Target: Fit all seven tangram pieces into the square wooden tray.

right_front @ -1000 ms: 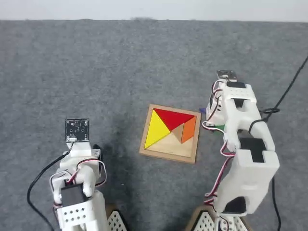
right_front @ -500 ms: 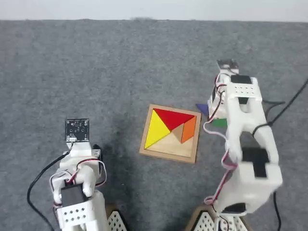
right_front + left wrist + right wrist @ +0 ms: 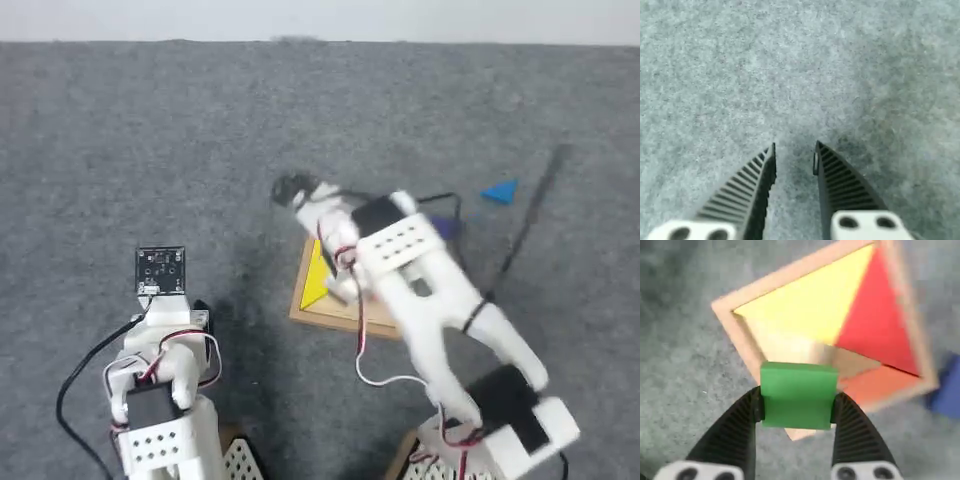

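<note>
Over the near corner of the square wooden tray [image 3: 728, 315], the right gripper [image 3: 797, 401] clamps a green square [image 3: 797, 395] between its two black fingers, one on each side of the piece. The right wrist view shows the green square in front of the tray's rim and its bare wooden floor; whether it touches the wood cannot be told. Four pieces already lie inside the tray: a yellow triangle [image 3: 810, 305] along one side, a red triangle [image 3: 880, 325] touching it, an orange piece [image 3: 875, 385] against the red one, and a small brown triangle between them. A dark blue piece [image 3: 947, 387] sits on the grey mat [image 3: 150, 130] just beyond the tray's rim. From the high camera, the right arm [image 3: 410, 260] slants across the tray and covers most of it, leaving part of the yellow triangle and the near rim in sight, while a blue triangle [image 3: 499, 190] lies on the mat well apart from the tray, on the right arm's side. At the table's near left, the left arm [image 3: 160, 390] stands well away from the tray; the left gripper [image 3: 795, 147] points down at bare mat, its toothed jaws a narrow gap apart and holding nothing.
</note>
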`<state>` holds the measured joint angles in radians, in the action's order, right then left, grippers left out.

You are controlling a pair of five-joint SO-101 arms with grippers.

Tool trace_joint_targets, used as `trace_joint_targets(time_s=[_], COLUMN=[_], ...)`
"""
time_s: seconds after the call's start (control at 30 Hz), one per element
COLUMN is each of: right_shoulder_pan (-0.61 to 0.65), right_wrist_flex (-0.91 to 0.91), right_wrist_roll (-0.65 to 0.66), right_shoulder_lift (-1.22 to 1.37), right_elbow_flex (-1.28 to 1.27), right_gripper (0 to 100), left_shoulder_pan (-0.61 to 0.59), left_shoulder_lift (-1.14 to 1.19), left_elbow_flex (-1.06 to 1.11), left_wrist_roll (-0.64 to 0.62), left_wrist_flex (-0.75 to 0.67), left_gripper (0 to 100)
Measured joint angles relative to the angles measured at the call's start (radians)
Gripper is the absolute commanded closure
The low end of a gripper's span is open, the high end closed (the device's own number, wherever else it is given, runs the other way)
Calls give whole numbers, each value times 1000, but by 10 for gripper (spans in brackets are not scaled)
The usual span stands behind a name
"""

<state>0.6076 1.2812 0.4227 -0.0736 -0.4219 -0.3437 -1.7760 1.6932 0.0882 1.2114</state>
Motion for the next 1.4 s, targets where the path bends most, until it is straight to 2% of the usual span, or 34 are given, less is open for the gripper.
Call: trace_joint_targets(time_s=[0.17, 0.33, 0.4, 0.83, 1.0, 1.2, 1.4], right_shoulder_pan=[3, 29, 28, 31, 6, -48, -44], right_wrist_flex=[-75, -100, -100, -123, -123, -130, -176], right_wrist_roll=[3, 6, 20, 32, -32, -109, -201], right_shoulder_lift=[54, 101, 115, 121, 121, 121, 121], right_elbow_flex=[-57, -58, -58, -58, -58, -57, -57], right_gripper=[966, 810, 785, 794, 890, 899, 901], left_shoulder_pan=[0, 0, 0, 0, 0, 0, 0], left_shoulder_lift=[0, 0, 0, 0, 0, 0, 0], left_elbow_flex=[0, 0, 0, 0, 0, 0, 0], left_wrist_roll=[0, 0, 0, 0, 0, 0, 0], left_wrist_flex=[0, 0, 0, 0, 0, 0, 0], left_gripper=[879, 879, 879, 879, 879, 879, 879])
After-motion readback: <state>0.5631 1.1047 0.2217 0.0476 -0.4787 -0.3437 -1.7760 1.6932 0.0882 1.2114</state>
